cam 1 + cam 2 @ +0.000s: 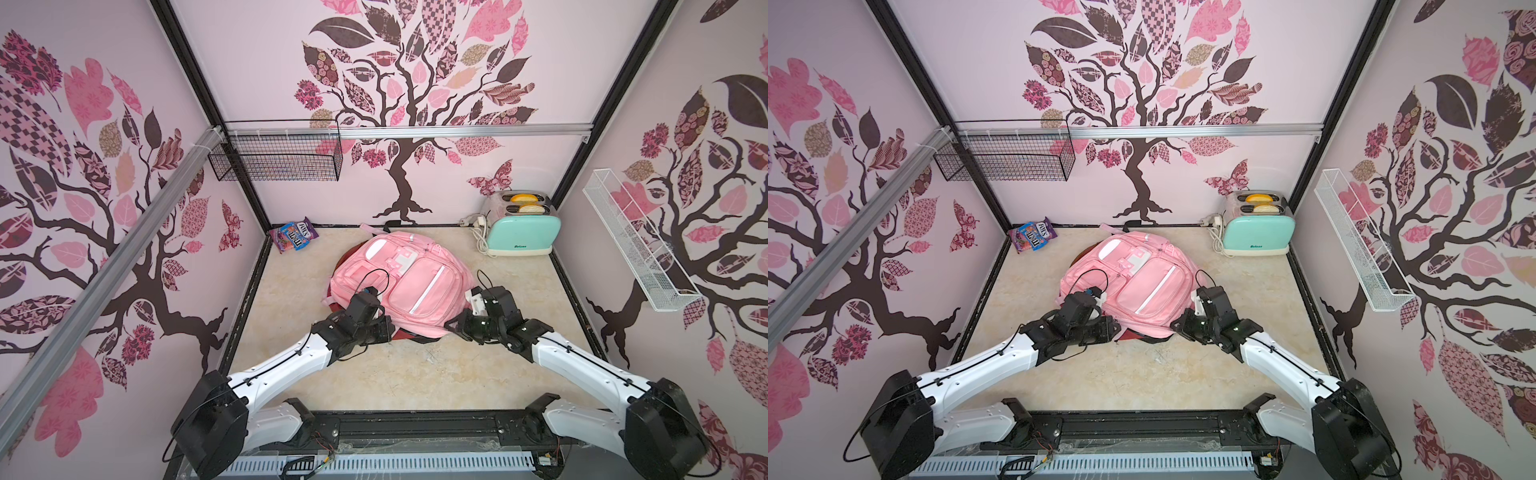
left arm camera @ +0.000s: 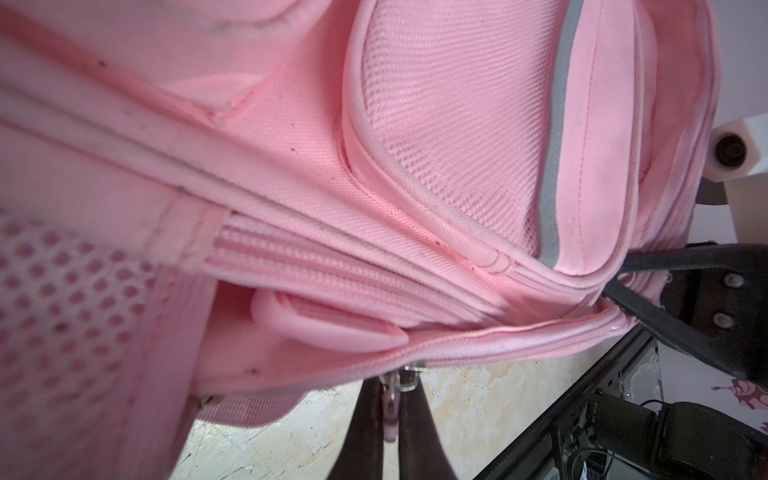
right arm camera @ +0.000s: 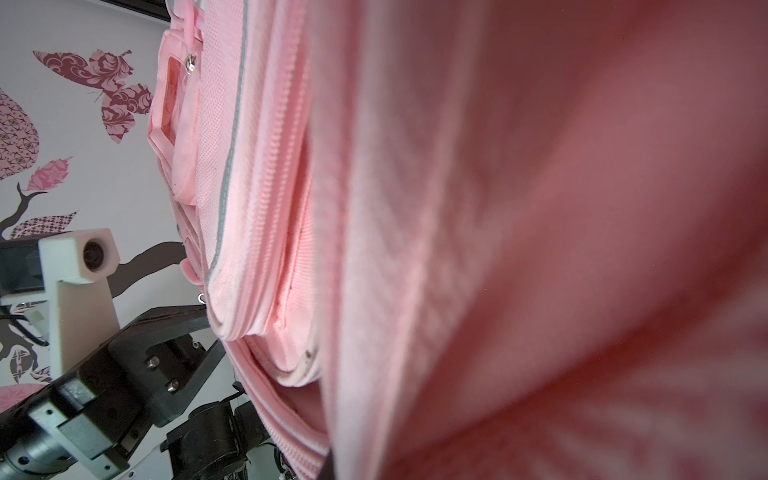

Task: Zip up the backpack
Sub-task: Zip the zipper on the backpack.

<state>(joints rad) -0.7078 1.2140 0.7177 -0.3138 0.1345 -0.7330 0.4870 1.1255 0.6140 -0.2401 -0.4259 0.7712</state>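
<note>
We see a pale stone-look table (image 1: pixel 415 374) boxed in by walls printed with pink and brown trees. The pink backpack (image 1: pixel 419 286) lies flat at its middle, front pockets up and its bottom edge toward the robot.

The left arm (image 1: pixel 282 365) and the right arm (image 1: pixel 582 365) reach in from the near corners and meet that bottom edge, one at each end of it.

A black wire basket (image 1: pixel 282 158) hangs on the back wall's rail, and a white wire basket (image 1: pixel 636 245) hangs on the right wall. A mint-green toaster (image 1: pixel 521 235) stands in the far right corner with bread in its slots and a white cord bunched beside it. A candy bag (image 1: pixel 293 237) leans in the far left corner.

The right gripper (image 2: pixel 615 276) is closed narrow, pinching the corner seam of the backpack between its dark fingers. In the right wrist view we get mostly blurred pink cloth pressed close to the lens, with a slit between the zipper rows farther off.

The left gripper (image 2: pixel 392 384) is closed tight too. It holds the zipper pull (image 2: pixel 390 419), a small pink tab on a metal ring, just below the backpack's lower seam.
</note>
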